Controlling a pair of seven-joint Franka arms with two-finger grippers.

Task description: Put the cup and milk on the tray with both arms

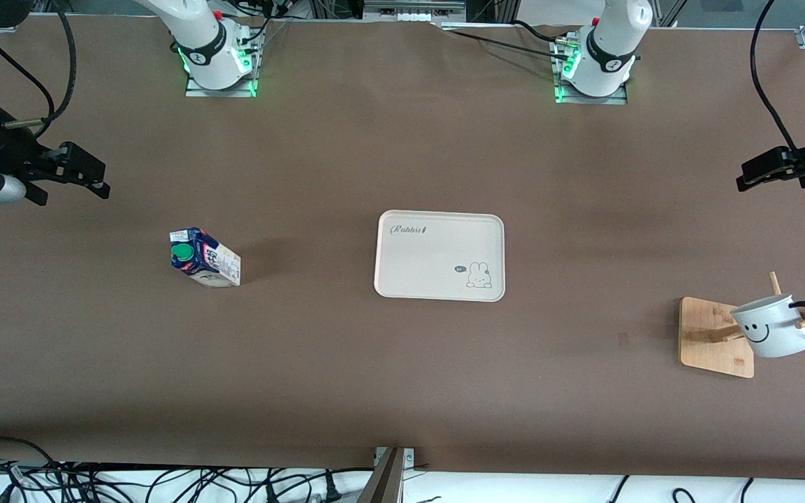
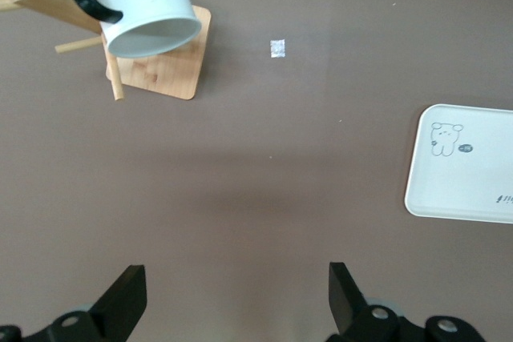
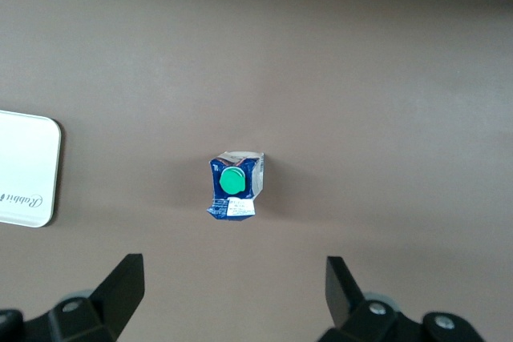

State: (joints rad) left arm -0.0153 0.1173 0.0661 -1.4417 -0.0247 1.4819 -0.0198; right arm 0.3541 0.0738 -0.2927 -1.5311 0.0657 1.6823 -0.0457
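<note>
Two claws, both with fingers spread wide and nothing between them. The left claw (image 1: 759,171) hangs above bare desk at the left arm's end; in its wrist view its two black fingers (image 2: 124,298) stand well apart with only brown surface between. The right claw (image 1: 88,175) hangs above bare desk at the right arm's end, its fingers (image 3: 120,282) likewise apart and gripping nothing.

The cup (image 1: 773,326), white with a black smiley face and black loop handle, hangs tilted on a peg of the wooden rack (image 1: 713,335) near the left arm's end, nearer the front camera than the left claw. Its open mouth shows in the left wrist view (image 2: 152,34). A small pale scrap (image 2: 277,48) lies on the desk just beside the rack's square base.

The milk (image 1: 205,257) stands upright on the desk toward the right arm's end, green cap up, nearer the front camera than the right claw. In the right wrist view it (image 3: 234,186) sits apart from the fingers.

The tray (image 1: 409,258) lies flat mid-desk between milk and cup, well apart from both, nothing on it.

The brown desk (image 1: 402,377) carries cables (image 1: 95,482) along its near edge.
</note>
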